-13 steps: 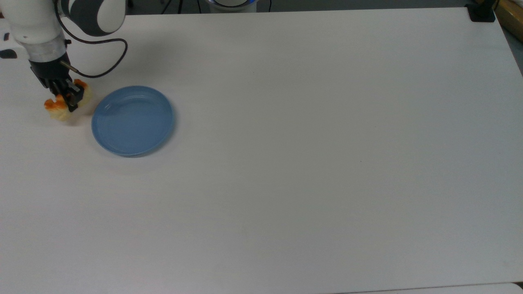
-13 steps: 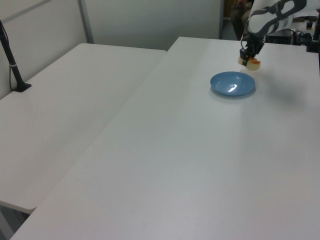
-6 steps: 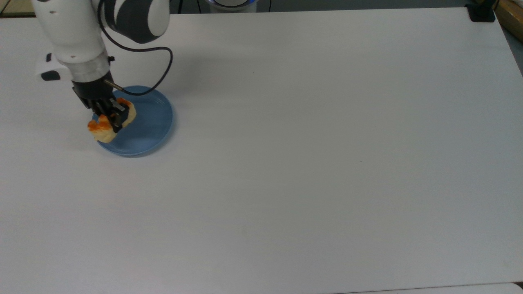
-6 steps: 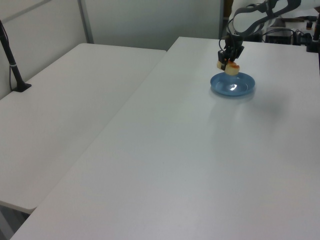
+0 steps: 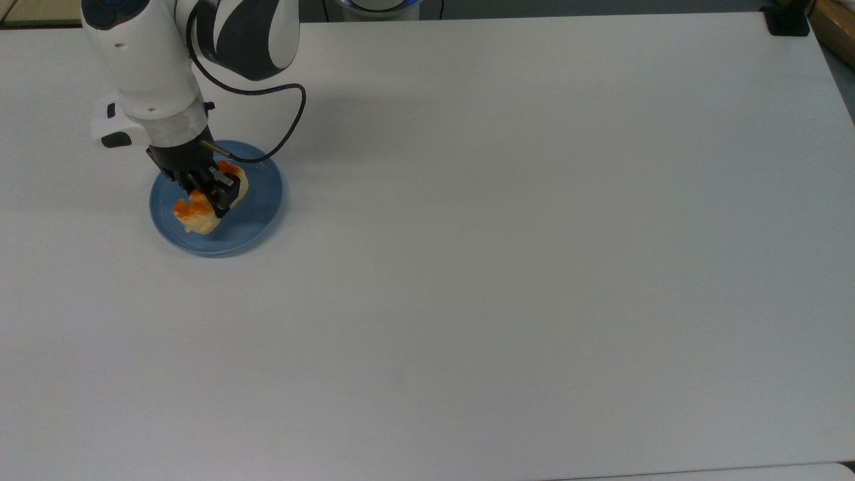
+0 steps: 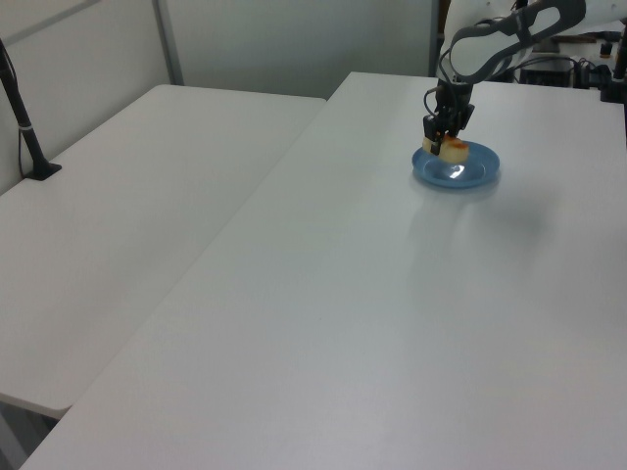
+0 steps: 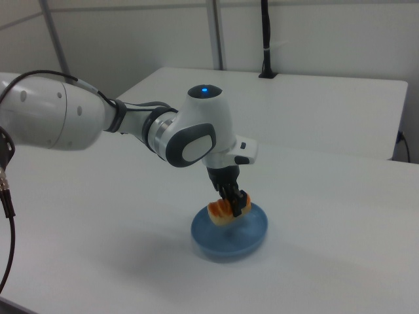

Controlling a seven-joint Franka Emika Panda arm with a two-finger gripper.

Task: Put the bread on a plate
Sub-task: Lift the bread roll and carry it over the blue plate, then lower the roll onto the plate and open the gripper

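Lab: bare white tables (image 6: 323, 294), partition walls (image 6: 88, 49).

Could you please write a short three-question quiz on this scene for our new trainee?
1. True or false: the gripper is shut on the bread.
2. Where is the bread in relation to the plate? A) beside it on the table B) over it C) under it
3. In the right view, does the bread rest on the plate or is it held above it?

Key
1. False.
2. B.
3. It looks to be slightly above the plate, between the fingers; contact cannot be ruled out.
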